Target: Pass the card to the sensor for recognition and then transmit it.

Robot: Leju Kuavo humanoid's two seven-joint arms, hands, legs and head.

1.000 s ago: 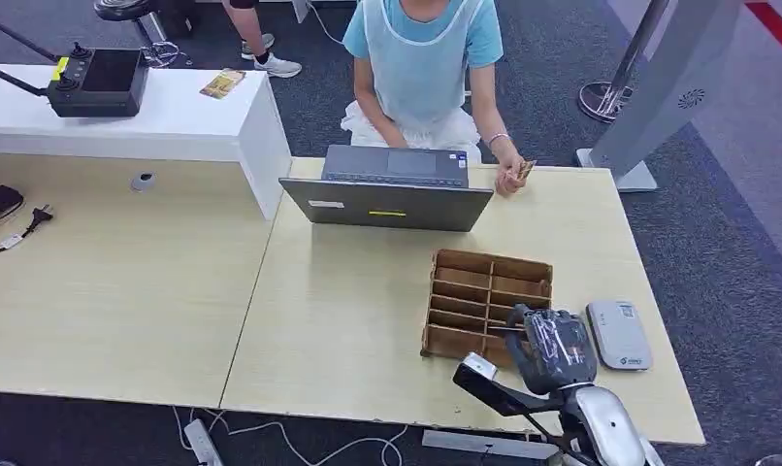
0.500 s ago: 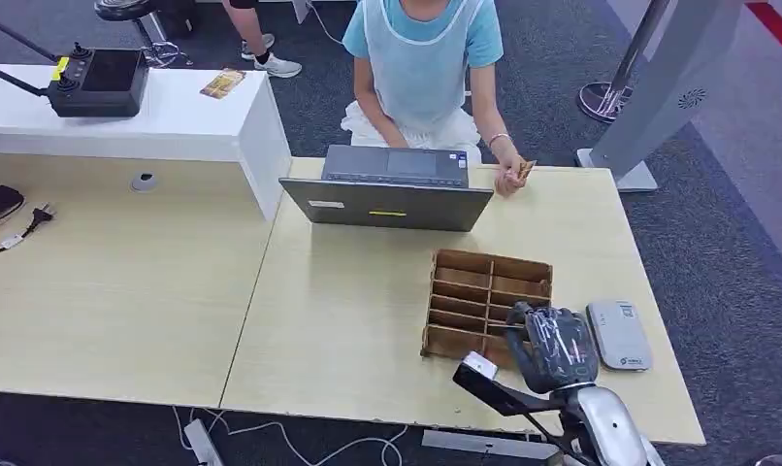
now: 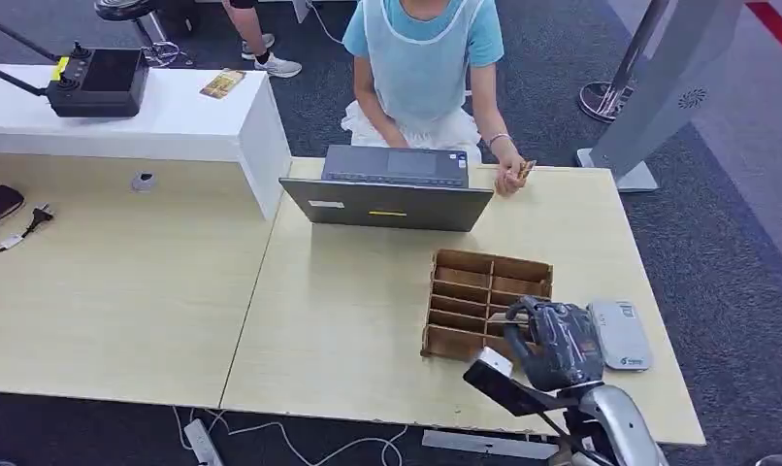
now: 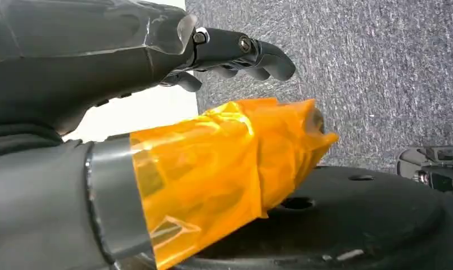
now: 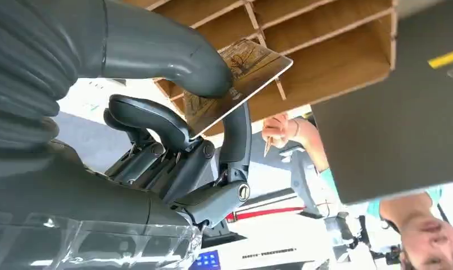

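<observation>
- Right hand (image 3: 559,342) over the near-right part of the light wood table (image 3: 348,320), above the near edge of the wooden divider tray (image 3: 484,301), at about 5 o'clock from the table's middle.
- Right wrist view: thumb (image 5: 173,53) presses a card (image 5: 235,84) against a dark finger beneath it, so the hand holds the card pinched; the remaining fingers (image 5: 151,121) are curled in below it.
- The card is brownish with a printed pattern and a pale edge. It sits just in front of the tray's slots; whether it touches a divider is hard to tell from this angle.
- Sensor, a flat grey card reader (image 3: 619,333), lies on the table just beside the right hand at its 3 o'clock, close to the tray's right side.
- Left hand (image 4: 157,67) hangs over grey carpet, an orange film wrapped around its thumb (image 4: 230,169); its dark fingers are bent a little, apart from the thumb, with nothing between them.
- Grey laptop (image 3: 387,189) stands open at 11 o'clock from the tray, its lid's back toward the robot.
- A person in a light blue top (image 3: 421,58) sits behind the laptop; their hand (image 3: 511,176), at 1 o'clock from the tray, holds a small card-like object at the table's far edge.
- At 10 o'clock, a white counter (image 3: 174,116) carries a black controller box (image 3: 98,83) and a small printed card (image 3: 222,83).
</observation>
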